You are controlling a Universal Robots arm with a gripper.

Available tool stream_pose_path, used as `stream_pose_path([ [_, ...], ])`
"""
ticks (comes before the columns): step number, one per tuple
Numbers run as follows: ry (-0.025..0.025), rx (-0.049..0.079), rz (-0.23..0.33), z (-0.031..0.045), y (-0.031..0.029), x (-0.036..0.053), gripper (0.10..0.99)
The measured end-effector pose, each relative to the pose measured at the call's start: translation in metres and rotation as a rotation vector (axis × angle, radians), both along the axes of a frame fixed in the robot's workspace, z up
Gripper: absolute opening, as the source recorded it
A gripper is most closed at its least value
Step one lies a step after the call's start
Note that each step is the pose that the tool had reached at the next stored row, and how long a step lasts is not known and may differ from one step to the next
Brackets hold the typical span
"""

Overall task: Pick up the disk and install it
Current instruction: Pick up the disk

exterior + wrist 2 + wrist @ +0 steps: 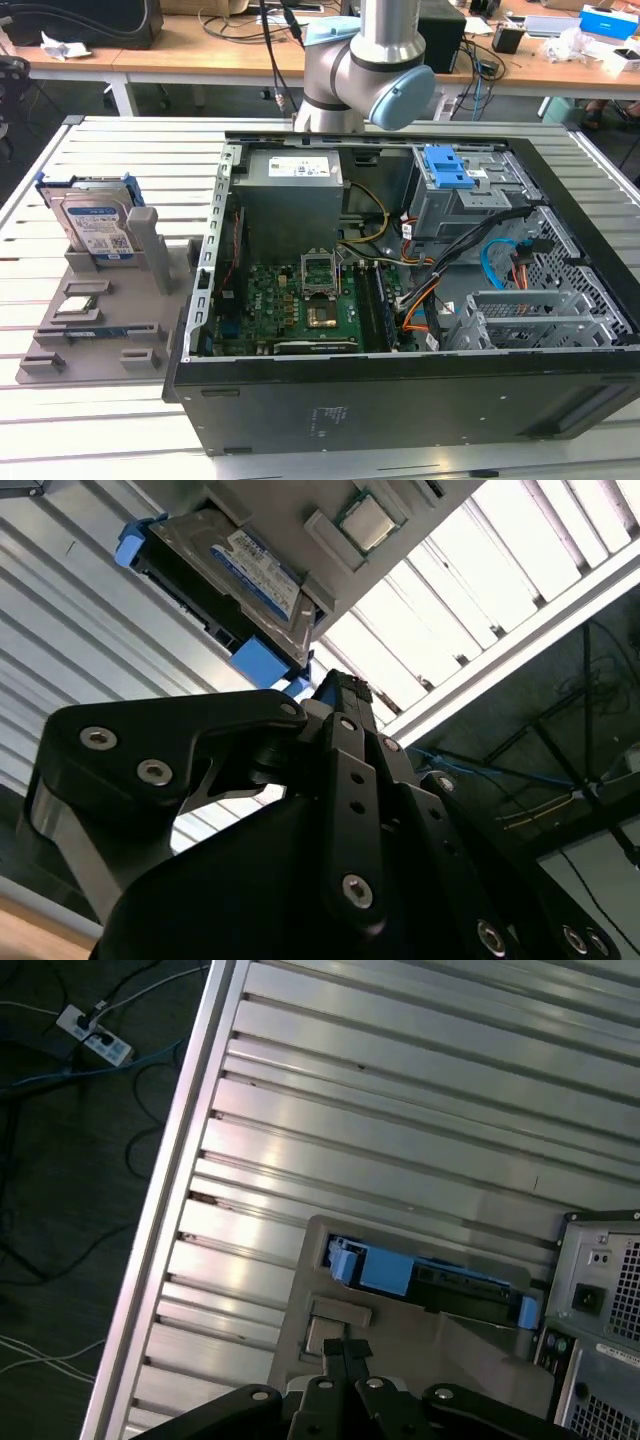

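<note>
Progress stands at the very start: the disk sits upright in a slot of the grey holder on the slatted worktop. It is at the exterior view's left of the open case, and nothing has been lifted. The tool hovers above the holder, near the disk but apart from it. In both wrist views its fingers look drawn together, with nothing between them. By my judgement the grasp, the carry and the fitting into the case are all left to do.

Several things are hard to make out. The disk's lower edge is sunk in the holder slot, and in the first wrist view the disk shows edge-on, as blue rails and a dark strip. The arm is cut off by the exterior view's top edge. Inside the case a blue clip sits on the drive cage, but I cannot tell which bay is meant for the disk.
</note>
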State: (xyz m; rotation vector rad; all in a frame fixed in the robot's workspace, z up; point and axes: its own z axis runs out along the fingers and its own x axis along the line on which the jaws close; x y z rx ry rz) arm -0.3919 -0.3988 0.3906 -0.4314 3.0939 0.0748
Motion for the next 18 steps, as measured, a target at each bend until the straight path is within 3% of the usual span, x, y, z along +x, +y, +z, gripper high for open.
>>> stream_pose_path([
  [13, 0.0000, 0.000, 0.168, 0.0000, 0.0000, 0.0000, 0.106],
  [18, 0.0000, 0.000, 0.258, 0.0000, 0.0000, 0.0000, 0.106],
])
